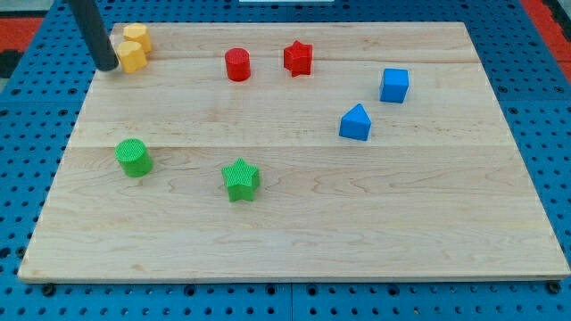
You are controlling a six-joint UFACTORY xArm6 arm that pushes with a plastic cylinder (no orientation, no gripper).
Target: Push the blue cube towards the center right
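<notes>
The blue cube (pixel 393 86) sits on the wooden board (pixel 294 232) at the view's upper right. A second blue block (pixel 355 123), wedge-like with a peaked top, lies just below and left of it. My tip (pixel 107 65) is at the view's top left, right beside the yellow blocks (pixel 134 50) and far left of the blue cube. The dark rod rises from the tip to the view's top edge.
A red cylinder (pixel 237 65) and a red star (pixel 298 58) stand at the top middle. A green cylinder (pixel 134 158) is at the left, a green star (pixel 240 179) at the lower middle. Blue pegboard (pixel 27 134) surrounds the board.
</notes>
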